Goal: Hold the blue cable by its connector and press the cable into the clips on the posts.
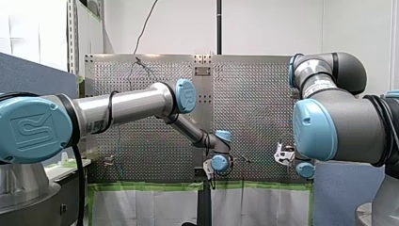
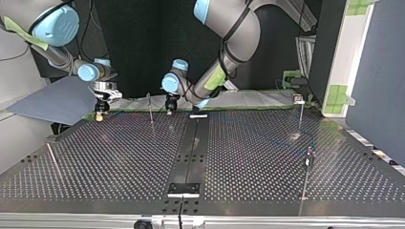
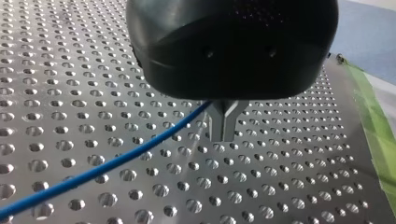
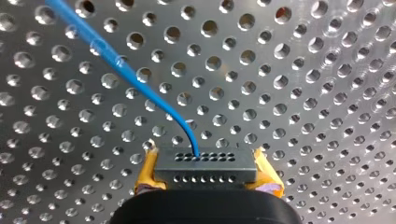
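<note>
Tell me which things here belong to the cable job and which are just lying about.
Job: cable; connector, held in my right fingers; my left fingers; posts.
Lying about: green tape; grey sheet.

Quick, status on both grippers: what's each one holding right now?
Left gripper: jaws closed on the blue cable.
Right gripper: jaws closed on the connector at the cable's end.
</note>
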